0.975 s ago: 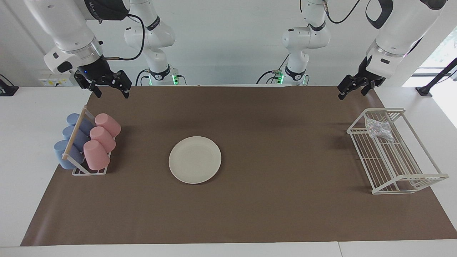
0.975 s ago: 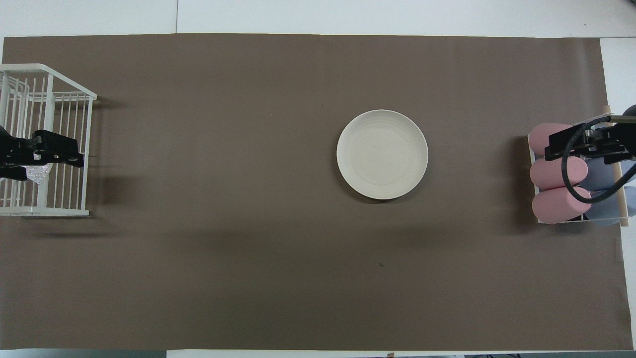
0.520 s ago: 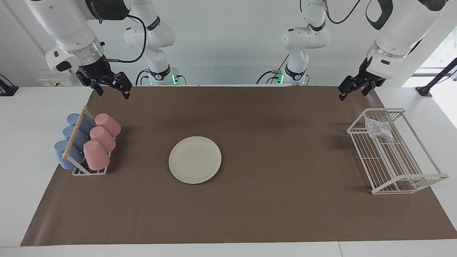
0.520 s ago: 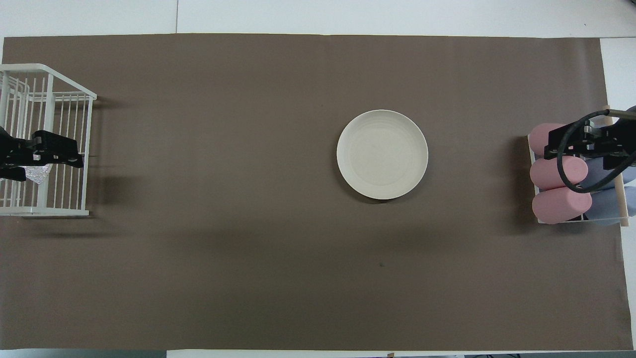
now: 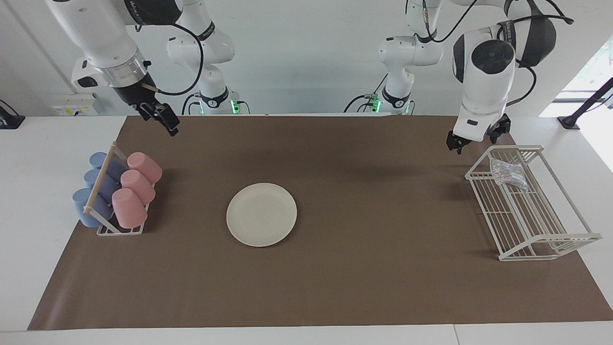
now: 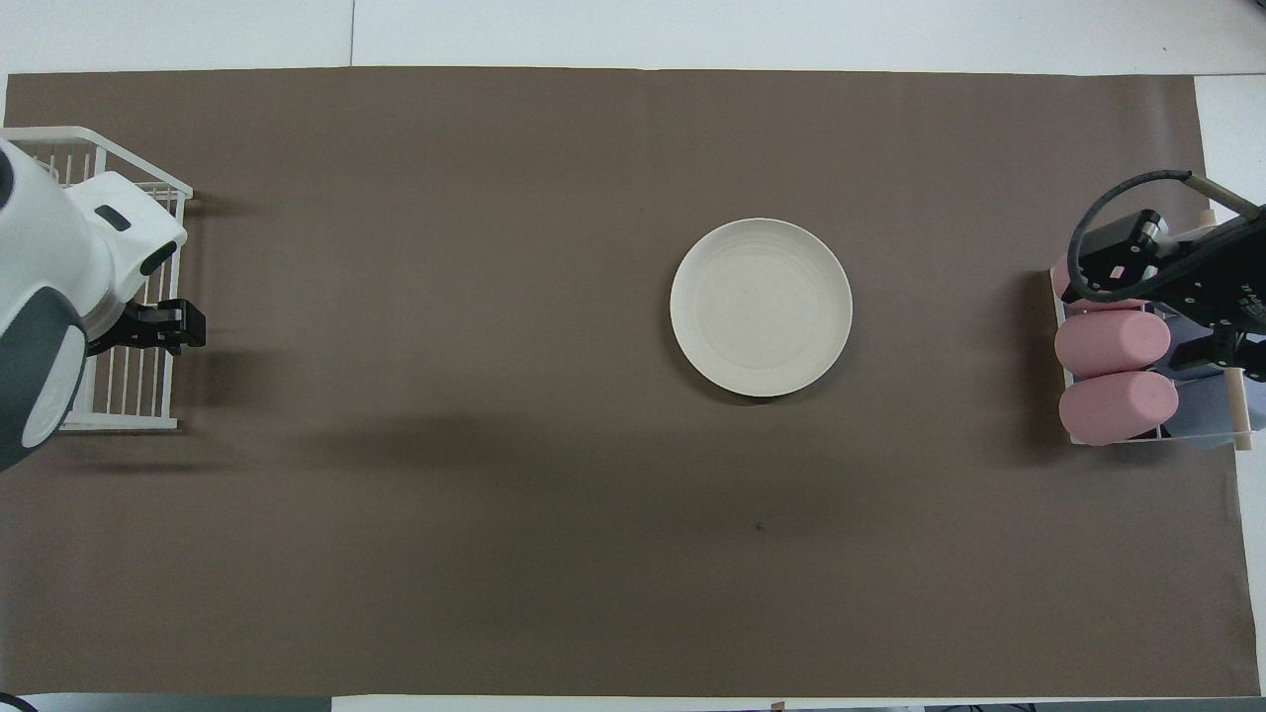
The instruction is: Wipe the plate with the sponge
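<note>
The plate [image 5: 261, 214] lies flat on the brown mat [image 5: 335, 287], about midway between the two arms' ends and somewhat toward the right arm's end, with neither claw near it. The sponge [image 5: 507, 173] sits in the white wire rack [image 5: 536, 239] at the left arm's end, at the rack's end nearer the robots. The left gripper [image 5: 474, 139] hangs in the air just beside that end of the rack, fingers spread, holding nothing. The right gripper [image 5: 163, 117] hovers above the mat's edge by the cup rack [image 5: 115, 230], its fingers apart and empty too. Pink cups [image 5: 131, 191] and blue cups [image 5: 108, 185] lie tipped in that rack. The mat covers a white table [image 5: 28, 191], with a pale wall past the arm bases.
</note>
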